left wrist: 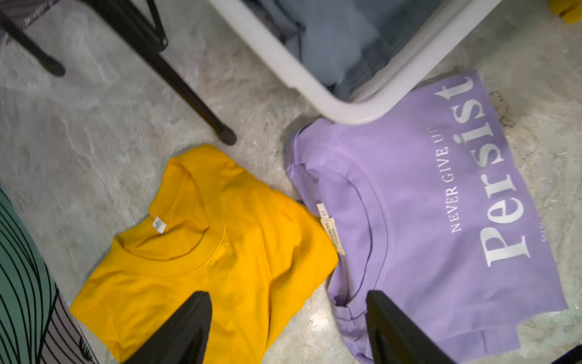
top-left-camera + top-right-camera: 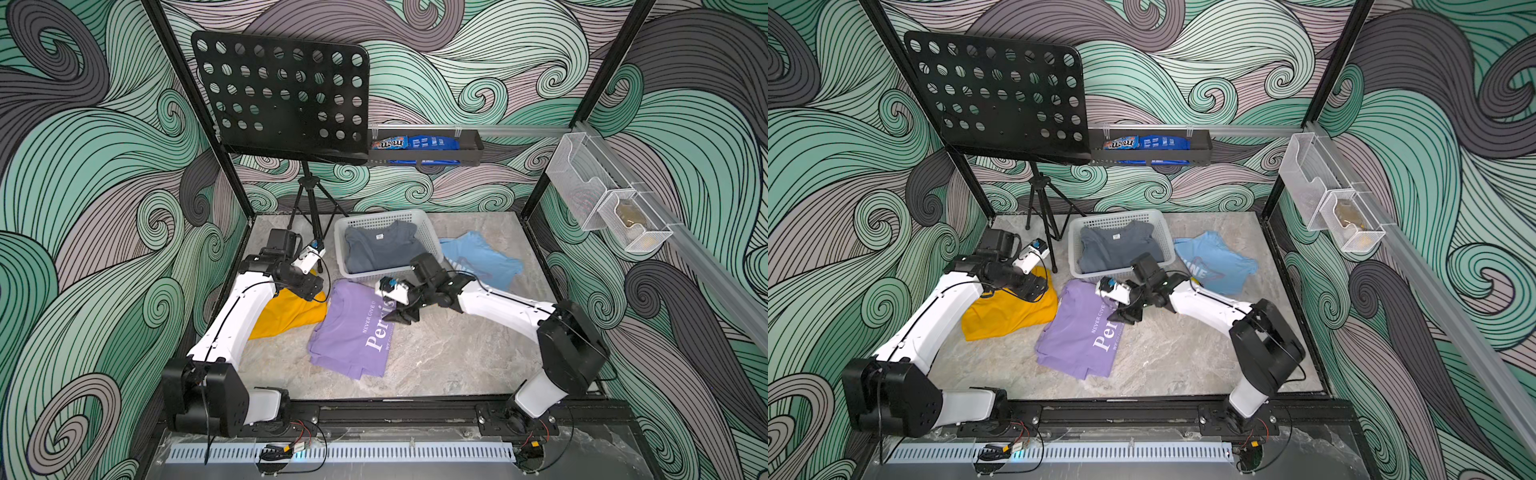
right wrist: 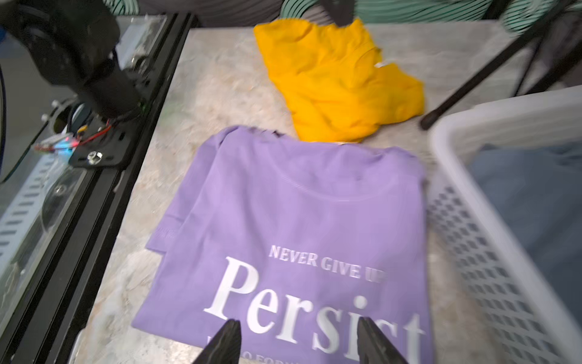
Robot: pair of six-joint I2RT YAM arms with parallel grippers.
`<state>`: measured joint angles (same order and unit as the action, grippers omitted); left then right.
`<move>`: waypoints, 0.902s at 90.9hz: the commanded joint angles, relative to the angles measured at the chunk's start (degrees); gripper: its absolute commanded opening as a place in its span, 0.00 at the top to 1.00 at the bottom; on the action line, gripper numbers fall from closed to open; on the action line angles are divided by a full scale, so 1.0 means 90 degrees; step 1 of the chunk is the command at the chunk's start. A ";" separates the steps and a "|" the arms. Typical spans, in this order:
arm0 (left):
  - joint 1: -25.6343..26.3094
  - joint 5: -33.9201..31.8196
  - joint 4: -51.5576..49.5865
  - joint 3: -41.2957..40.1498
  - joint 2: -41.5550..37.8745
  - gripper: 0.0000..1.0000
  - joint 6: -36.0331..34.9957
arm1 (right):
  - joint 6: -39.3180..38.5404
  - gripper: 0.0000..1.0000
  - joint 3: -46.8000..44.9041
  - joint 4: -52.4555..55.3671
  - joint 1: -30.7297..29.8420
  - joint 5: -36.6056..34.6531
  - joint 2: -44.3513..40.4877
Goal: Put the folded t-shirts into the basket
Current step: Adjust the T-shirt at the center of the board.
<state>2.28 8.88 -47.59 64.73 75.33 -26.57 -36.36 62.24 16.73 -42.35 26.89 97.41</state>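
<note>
The left gripper [image 1: 286, 296] and right gripper [image 3: 297, 324] both gape empty, above the mustard tee [image 2: 291, 318] and the lilac "Persist" tee [image 2: 353, 332]. The slate-grey tee [image 2: 382, 249] lies in the basket [image 2: 430, 235], with lilac at its 6 o'clock, mustard at 8 and the light-blue tee [image 2: 482, 257] at 3.

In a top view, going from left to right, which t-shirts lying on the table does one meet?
From the left: yellow t-shirt → lilac t-shirt → blue t-shirt.

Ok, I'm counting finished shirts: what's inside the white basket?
One dark grey t-shirt lies in the basket, collar label showing. It covers the bottom, so anything beneath is hidden.
</note>
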 commanded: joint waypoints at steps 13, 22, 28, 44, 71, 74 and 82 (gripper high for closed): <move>-0.0315 0.0356 -0.0357 -0.0221 -0.0248 0.19 -0.0192 | -0.0463 0.37 0.0832 0.0604 -0.0338 -0.0501 0.1389; -0.0321 0.0514 -0.0575 -0.0255 -0.0299 0.17 -0.0495 | -0.0623 0.35 0.0828 0.0950 -0.0239 -0.0653 0.1556; -0.0311 0.0710 -0.0730 -0.0300 -0.0302 0.15 -0.0871 | -0.0699 0.35 0.0734 0.1218 -0.0099 -0.0627 0.1548; -0.0253 0.1017 -0.1105 -0.0368 -0.0239 0.14 -0.1176 | -0.0854 0.35 -0.0013 0.1845 0.0354 -0.0703 0.1177; 0.0679 0.1067 -0.1151 -0.0816 -0.0314 0.16 -0.1567 | -0.1217 0.34 -0.1101 0.2448 0.0597 0.0007 -0.0432; 0.0863 0.1058 -0.1055 -0.0923 -0.0340 0.17 -0.1603 | -0.1167 0.34 -0.0930 0.2406 0.0698 0.0330 -0.0424; 0.1663 0.0873 -0.0671 -0.1296 -0.0501 0.18 -0.1840 | -0.0882 0.34 -0.0478 0.2138 0.1022 0.0951 -0.0159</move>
<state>10.85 16.73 -55.72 55.90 73.28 -39.48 -45.91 53.23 36.67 -36.36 26.50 94.76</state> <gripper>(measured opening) 0.825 0.662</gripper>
